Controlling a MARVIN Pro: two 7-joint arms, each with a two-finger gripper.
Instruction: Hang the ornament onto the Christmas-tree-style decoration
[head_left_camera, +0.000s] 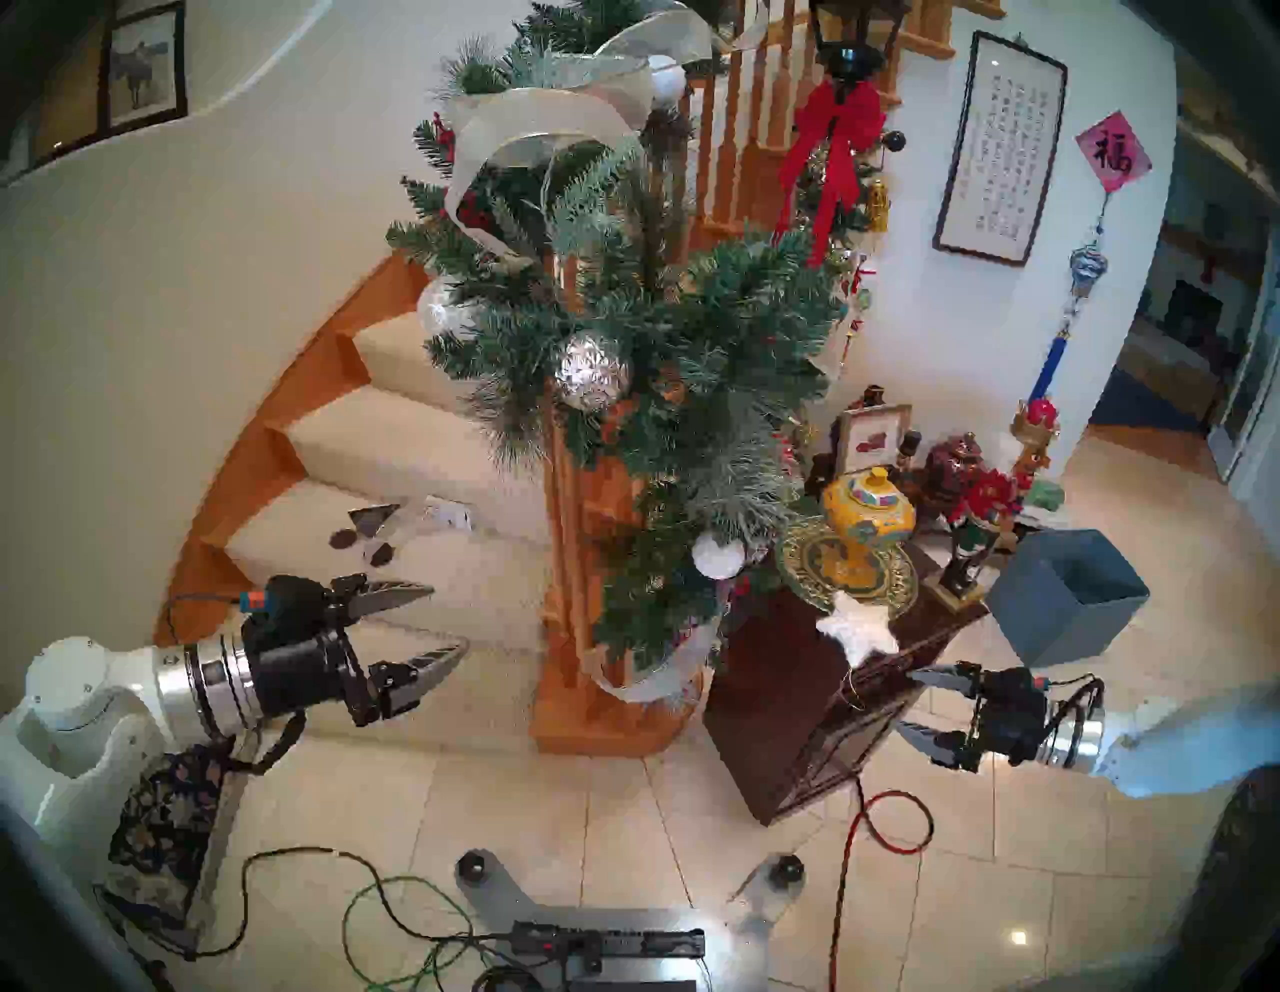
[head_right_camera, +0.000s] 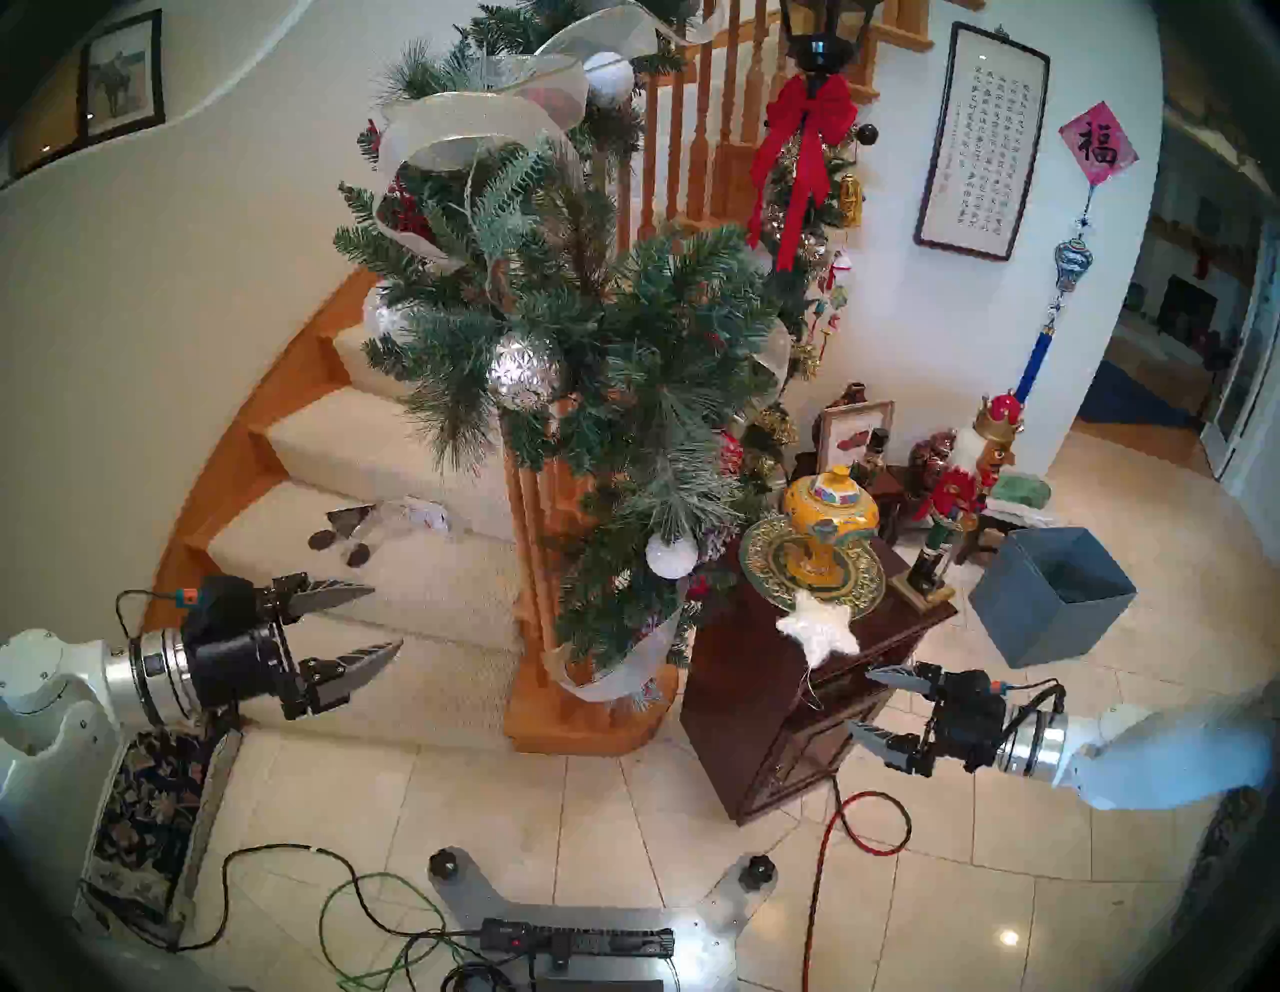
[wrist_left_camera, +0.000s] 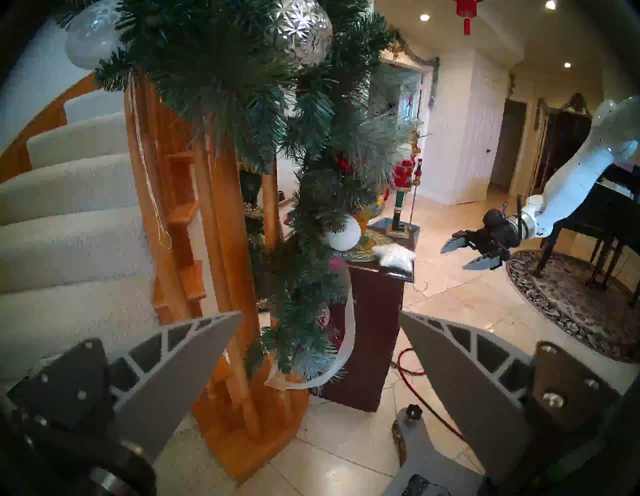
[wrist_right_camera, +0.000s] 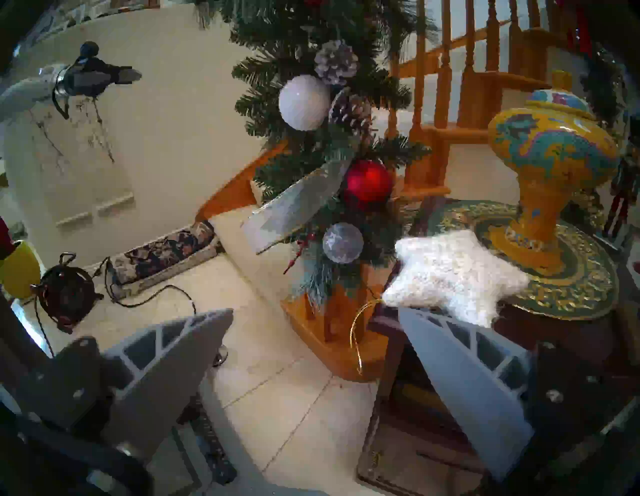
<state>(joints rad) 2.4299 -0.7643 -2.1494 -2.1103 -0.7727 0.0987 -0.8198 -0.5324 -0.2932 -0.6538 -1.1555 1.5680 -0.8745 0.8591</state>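
I find the star (head_left_camera: 857, 627) lying flat on the near corner of the dark bench (head_left_camera: 776, 665), partly on the round mat (wrist_right_camera: 571, 287) beside the yellow vase (head_left_camera: 867, 516). Its gold loop (wrist_right_camera: 360, 332) hangs free over the bench edge. The right gripper (head_left_camera: 914, 706) sits just beside that corner, jaws wide and empty; the left gripper (head_left_camera: 433, 623) waits near the stairs (head_left_camera: 388, 485), jaws wide too. The garland (head_left_camera: 658, 346) stands well apart, up the post.

I judge the step in hand to be the pickup. Done well, I pinch 1 star point or the loop root, keeping the loop clear of the jaws, and I stay off the vase.
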